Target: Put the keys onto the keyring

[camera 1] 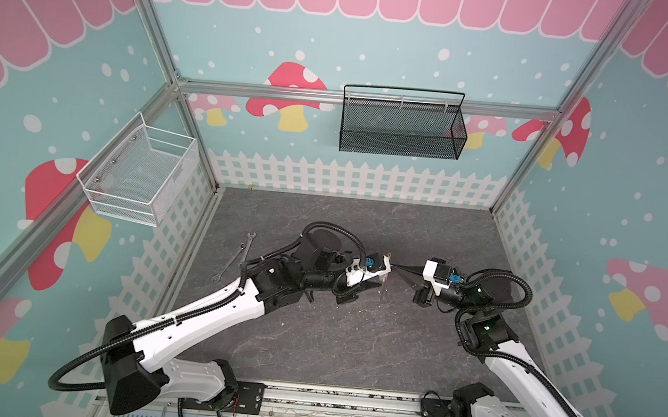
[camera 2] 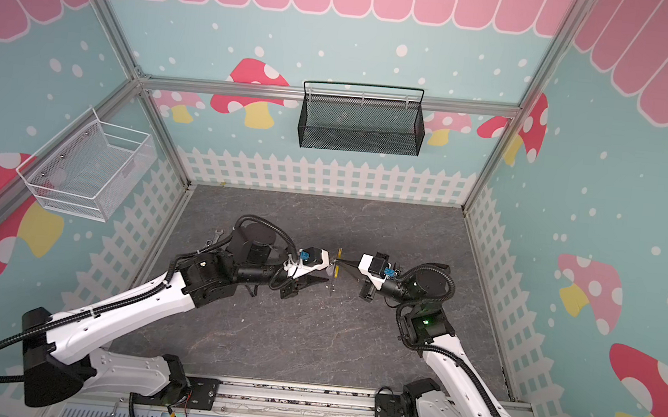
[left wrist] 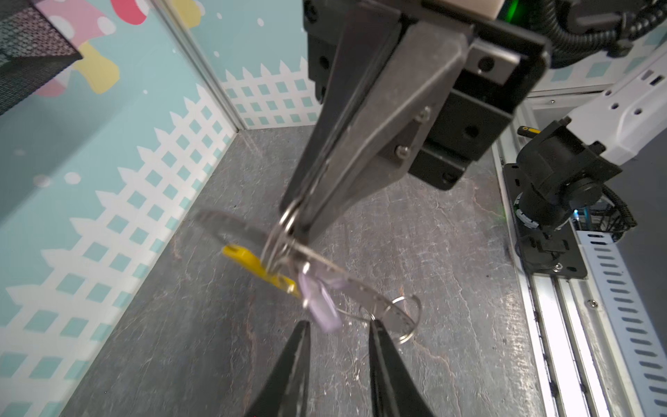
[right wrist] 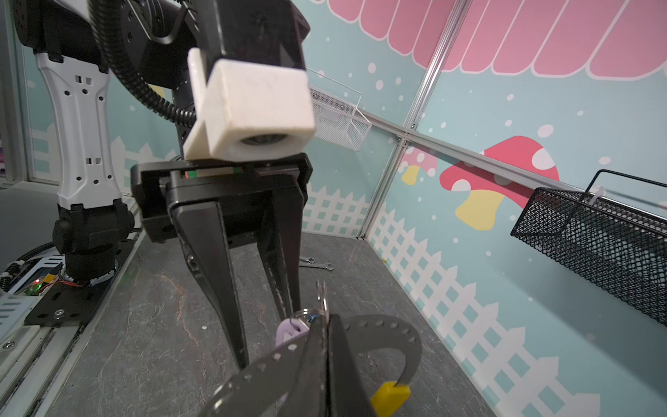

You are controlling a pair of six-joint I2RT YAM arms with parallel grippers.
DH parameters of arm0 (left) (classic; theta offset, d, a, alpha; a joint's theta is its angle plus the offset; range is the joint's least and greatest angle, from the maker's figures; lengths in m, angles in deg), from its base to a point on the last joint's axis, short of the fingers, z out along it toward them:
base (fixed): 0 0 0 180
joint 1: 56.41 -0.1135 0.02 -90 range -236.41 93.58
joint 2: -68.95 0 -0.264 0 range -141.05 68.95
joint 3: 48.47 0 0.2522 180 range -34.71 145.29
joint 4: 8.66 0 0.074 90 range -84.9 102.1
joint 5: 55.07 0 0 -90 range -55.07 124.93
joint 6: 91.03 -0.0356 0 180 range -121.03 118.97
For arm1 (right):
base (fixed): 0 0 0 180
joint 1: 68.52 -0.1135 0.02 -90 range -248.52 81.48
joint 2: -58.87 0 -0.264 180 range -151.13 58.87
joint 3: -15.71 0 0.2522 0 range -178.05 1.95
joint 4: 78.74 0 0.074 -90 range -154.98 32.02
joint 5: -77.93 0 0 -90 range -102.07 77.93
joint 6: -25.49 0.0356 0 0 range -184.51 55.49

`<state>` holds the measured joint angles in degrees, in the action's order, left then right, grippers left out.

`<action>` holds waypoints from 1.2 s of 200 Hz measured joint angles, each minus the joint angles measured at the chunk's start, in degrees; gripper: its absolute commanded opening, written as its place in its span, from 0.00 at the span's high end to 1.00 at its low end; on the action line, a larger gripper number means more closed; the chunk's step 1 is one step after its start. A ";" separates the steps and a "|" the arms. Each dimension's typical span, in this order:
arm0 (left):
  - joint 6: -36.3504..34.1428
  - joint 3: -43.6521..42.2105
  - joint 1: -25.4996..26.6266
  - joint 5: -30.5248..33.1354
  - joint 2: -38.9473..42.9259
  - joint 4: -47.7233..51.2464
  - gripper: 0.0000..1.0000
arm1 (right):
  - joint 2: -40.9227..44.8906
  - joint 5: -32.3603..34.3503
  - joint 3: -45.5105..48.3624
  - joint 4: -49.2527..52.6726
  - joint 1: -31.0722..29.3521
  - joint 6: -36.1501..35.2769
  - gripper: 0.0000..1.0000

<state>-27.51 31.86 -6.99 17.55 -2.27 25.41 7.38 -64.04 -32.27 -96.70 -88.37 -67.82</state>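
Note:
The keyring (right wrist: pixel 382 325) is a curved grey perforated band with a yellow piece (right wrist: pixel 389 397) at one end. My right gripper (right wrist: pixel 326 325) is shut on this band and holds it above the floor mid-scene; in a top view its tip (camera 2: pixel 338 263) meets the ring edge-on. A key's lilac tag (left wrist: pixel 321 307) hangs on the band by small split rings (left wrist: pixel 404 317). A speck of blue (right wrist: pixel 313 317) shows beside it; the key blades are hidden. My left gripper (left wrist: pixel 339 326) faces the band with jaws apart. One fingertip (left wrist: pixel 375 325) touches a thin split ring.
Two long wrenches (camera 1: pixel 235 258) lie on the grey floor behind my left arm. A white wire basket (camera 1: pixel 139 174) hangs on the left wall and a black mesh basket (camera 1: pixel 400 128) on the back wall. The arm bases sit on a rail (camera 1: pixel 347 403) at the front.

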 measured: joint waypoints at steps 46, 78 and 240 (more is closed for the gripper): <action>0.35 0.70 -0.66 0.33 1.90 -3.93 0.74 | -0.66 -1.60 0.00 -0.04 0.00 0.04 1.00; 0.26 2.25 -0.66 -1.60 -0.22 -4.35 0.74 | -0.68 -2.36 0.00 -0.04 -0.02 0.42 1.00; -5.53 17.64 -0.85 -3.32 -8.39 11.82 1.00 | 0.57 2.25 -2.97 8.94 0.00 -7.04 0.69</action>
<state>-33.04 49.50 -7.84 14.22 -10.67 37.24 7.95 -61.78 -35.24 -87.76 -88.37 -74.86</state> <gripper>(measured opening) 0.050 0.307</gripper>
